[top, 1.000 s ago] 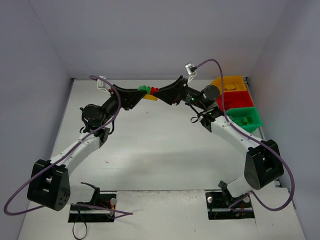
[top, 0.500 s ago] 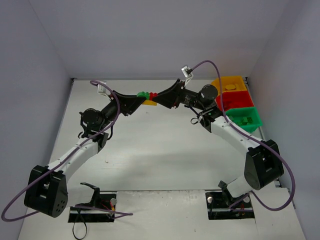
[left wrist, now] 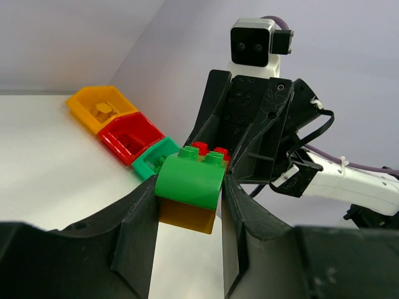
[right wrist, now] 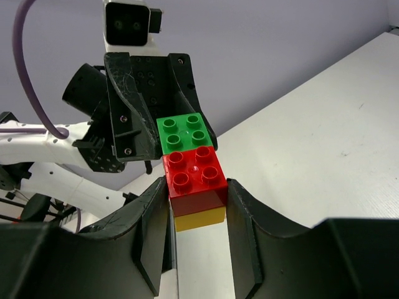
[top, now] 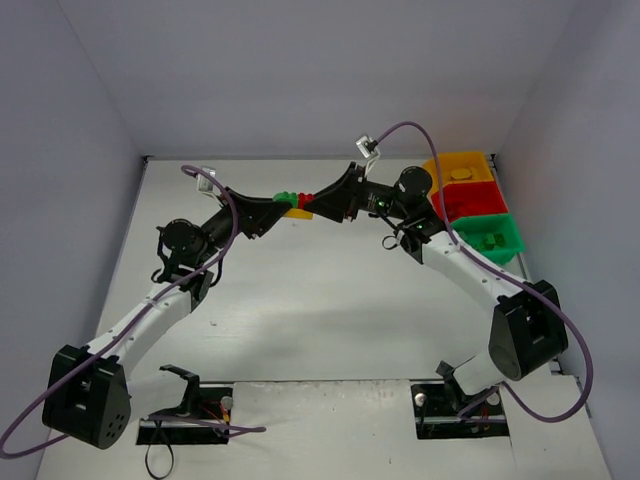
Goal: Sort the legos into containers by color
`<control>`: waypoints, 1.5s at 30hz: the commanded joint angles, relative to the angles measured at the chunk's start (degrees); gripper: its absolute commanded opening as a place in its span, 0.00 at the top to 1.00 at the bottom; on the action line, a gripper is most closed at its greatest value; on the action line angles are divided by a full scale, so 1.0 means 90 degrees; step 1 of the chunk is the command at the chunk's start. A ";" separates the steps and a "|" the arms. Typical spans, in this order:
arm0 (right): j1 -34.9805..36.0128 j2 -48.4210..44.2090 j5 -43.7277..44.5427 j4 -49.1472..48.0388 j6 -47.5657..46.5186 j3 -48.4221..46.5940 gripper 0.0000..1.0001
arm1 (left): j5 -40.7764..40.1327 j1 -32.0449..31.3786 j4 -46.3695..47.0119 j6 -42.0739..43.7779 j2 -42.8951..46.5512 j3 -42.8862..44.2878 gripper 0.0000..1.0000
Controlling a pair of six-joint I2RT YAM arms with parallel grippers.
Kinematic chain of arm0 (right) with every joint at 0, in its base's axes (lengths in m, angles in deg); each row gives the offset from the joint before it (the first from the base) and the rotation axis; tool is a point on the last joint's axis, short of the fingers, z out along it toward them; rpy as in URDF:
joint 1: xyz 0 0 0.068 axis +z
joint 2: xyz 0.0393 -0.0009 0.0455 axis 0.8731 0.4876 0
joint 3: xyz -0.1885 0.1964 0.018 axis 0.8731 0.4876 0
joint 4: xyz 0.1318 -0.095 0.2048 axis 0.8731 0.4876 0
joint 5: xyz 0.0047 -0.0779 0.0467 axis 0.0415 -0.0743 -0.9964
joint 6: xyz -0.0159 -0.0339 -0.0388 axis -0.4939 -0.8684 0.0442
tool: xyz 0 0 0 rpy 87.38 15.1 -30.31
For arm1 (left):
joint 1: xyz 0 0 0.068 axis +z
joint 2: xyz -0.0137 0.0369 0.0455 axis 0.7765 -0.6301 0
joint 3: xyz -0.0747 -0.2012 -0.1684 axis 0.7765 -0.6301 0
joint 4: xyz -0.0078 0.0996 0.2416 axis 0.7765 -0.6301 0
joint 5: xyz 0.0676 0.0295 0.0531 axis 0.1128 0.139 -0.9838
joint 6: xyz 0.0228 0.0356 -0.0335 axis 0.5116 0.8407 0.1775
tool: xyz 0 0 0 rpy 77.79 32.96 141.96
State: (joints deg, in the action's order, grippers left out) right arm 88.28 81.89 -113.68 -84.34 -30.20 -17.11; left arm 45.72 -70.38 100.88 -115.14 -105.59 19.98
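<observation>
A cluster of stuck-together legos hangs above the table's far middle: a green brick [top: 286, 197] and a red brick [top: 307, 199] side by side on a yellow brick [top: 297, 211]. My left gripper [top: 281, 203] is shut on the green brick [left wrist: 190, 179], with the yellow brick [left wrist: 186, 215] under it. From the opposite side, my right gripper [top: 313, 203] is shut on the red brick [right wrist: 194, 171]. The containers stand at the far right: a yellow bin [top: 440, 160], a red bin [top: 482, 186] and a green bin [top: 515, 240].
A yellow brick [top: 461, 174] lies in the yellow bin and green bricks [top: 490, 240] lie in the green bin. The right arm's forearm and purple cable [top: 470, 262] pass just in front of the bins. Walls enclose the table on three sides.
Both grippers and the joined bricks have shifted slightly toward the near side, and the left arm's elbow has swung left. Both grips are unchanged.
</observation>
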 commanded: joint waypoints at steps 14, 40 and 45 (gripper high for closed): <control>0.0044 -0.0324 -0.0123 0.0849 -0.1034 -0.0504 0.58 | 0.1195 -0.0271 -0.0190 0.0724 0.0316 0.0459 1.00; -0.2640 -0.0326 0.6087 0.4150 -0.3915 -0.0738 0.96 | 0.1166 -0.0242 -0.3568 0.2891 0.1234 0.0615 1.00; -0.3363 0.0620 0.6526 0.4179 -0.3984 -0.1089 0.92 | 0.1156 -0.0223 -0.4116 0.3165 0.1400 0.0664 1.00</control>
State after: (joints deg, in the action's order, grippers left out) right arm 60.68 83.51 -62.36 -45.55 -63.97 -23.25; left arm 56.02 -72.63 65.56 -90.48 -94.42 22.17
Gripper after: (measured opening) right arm 0.348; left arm 0.308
